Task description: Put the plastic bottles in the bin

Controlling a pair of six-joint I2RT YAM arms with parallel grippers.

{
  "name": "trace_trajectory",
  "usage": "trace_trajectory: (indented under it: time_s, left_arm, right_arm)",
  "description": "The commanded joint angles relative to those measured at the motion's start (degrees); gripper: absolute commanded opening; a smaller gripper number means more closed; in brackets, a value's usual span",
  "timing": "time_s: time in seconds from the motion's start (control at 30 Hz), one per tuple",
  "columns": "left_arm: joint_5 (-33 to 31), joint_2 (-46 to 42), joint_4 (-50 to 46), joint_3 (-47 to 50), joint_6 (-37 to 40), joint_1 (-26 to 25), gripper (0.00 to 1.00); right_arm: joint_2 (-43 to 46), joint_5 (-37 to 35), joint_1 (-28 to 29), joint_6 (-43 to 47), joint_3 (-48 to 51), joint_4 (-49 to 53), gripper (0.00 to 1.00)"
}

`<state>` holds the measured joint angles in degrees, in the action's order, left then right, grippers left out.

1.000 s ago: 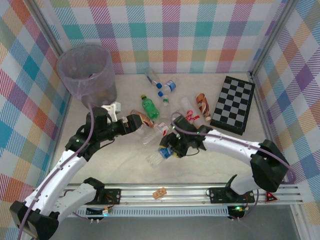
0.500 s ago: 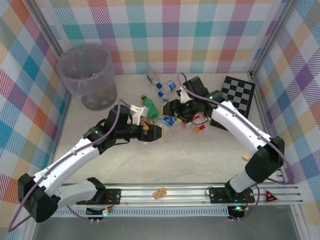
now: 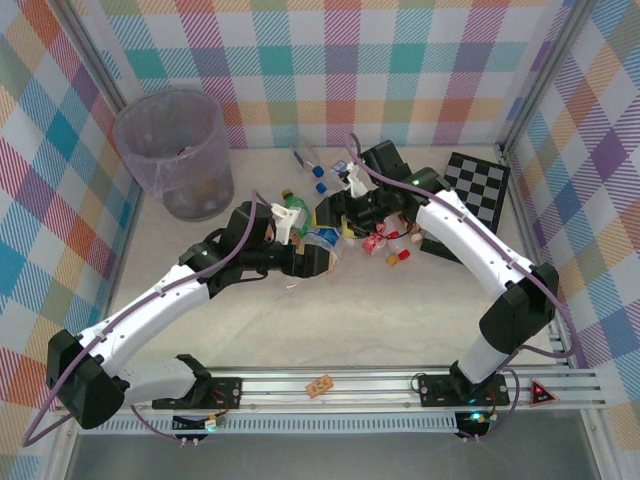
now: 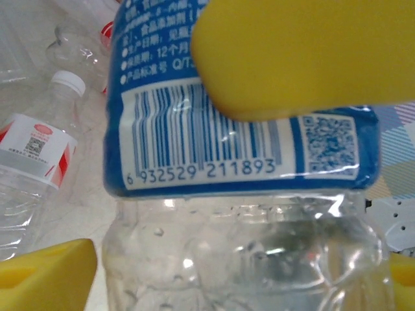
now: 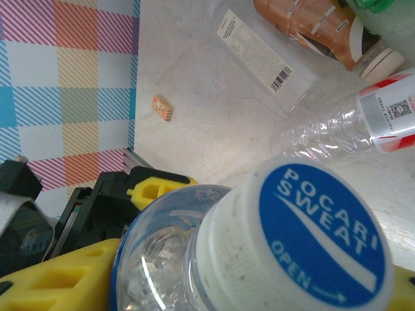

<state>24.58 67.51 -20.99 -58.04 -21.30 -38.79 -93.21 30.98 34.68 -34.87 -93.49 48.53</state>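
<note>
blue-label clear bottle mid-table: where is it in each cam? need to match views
Top external: blue-label bottle mid-table, just right of the green bottle.
Left wrist: centre, close up, barcode facing the camera.
Right wrist: bottom right, cap end on, reading POCARI SWEAT.
Shared landmark: red-and-white-labelled clear bottle, left edge in left wrist, right edge in right wrist; mostly hidden under the grippers in top external.

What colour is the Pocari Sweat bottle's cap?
The clear plastic bottle's ribbed cap is white, blue-topped; right wrist view.
</note>
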Motion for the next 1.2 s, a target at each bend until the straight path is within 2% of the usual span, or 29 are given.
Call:
trace_trajectory:
  time_s: [0.0, 0.1, 0.2, 0.3, 0.43, 0.6, 0.73, 0.83, 0.97, 1.07, 1.17]
  left_arm:
    - [-1.3, 0.1, -0.2, -2.3, 0.8, -0.4, 0.75]
    - [-1.8, 0.4, -2.1, -3.2, 1.6, -0.4, 0.63]
    - [-2.4, 0.2, -2.9, -3.6, 1.9, -0.3, 0.57]
    - [-3.1, 0.0, -3.3, -3.7, 2.0, -0.4, 0.53]
    - [-4.9, 0.5, -4.9, -4.9, 2.2, -0.3, 0.50]
    - [-7.4, 0.6, -8.2, -7.9, 3.8, 0.8, 0.47]
    - [-9.2, 1.4, -10.1, -11.4, 4.6, 4.5, 0.42]
    - [-9.9, 4.2, -11.6, -16.1, 4.2, 9.6, 0.38]
    - [-7.8, 9.1, -14.1, -25.9, 5.4, 18.8, 0.32]
    - [-1.6, 10.3, -9.0, -28.2, 5.1, 26.5, 0.27]
    - [2.0, 11.2, -3.7, -30.2, 4.0, 33.0, 0.21]
  right_arm:
    - [-0.3, 2.0, 0.6, 0.4, -1.0, -0.8, 0.42]
    - [-0.6, 2.2, 0.7, -0.5, -0.7, -1.7, 0.45]
    - [-0.8, 2.1, 0.7, -1.1, -1.3, -1.7, 0.58]
    - [-0.8, 1.6, 0.2, -0.9, -2.7, -0.4, 0.81]
    - [1.4, -1.7, -1.6, -0.8, -3.2, 2.9, 1.00]
    - [7.0, -3.0, -6.0, 0.1, -1.0, 5.5, 1.00]
    - [11.9, -6.7, -10.1, 1.9, 1.9, 5.9, 1.00]
    - [14.0, -8.7, -10.9, 4.4, 4.9, 5.6, 0.99]
    - [17.3, -5.9, -11.0, 6.6, 12.6, 0.7, 1.00]
    - [19.4, -6.1, -10.9, 8.1, 16.6, -0.2, 0.99]
    - [21.1, -8.0, -11.0, 8.8, 19.2, 0.2, 1.00]
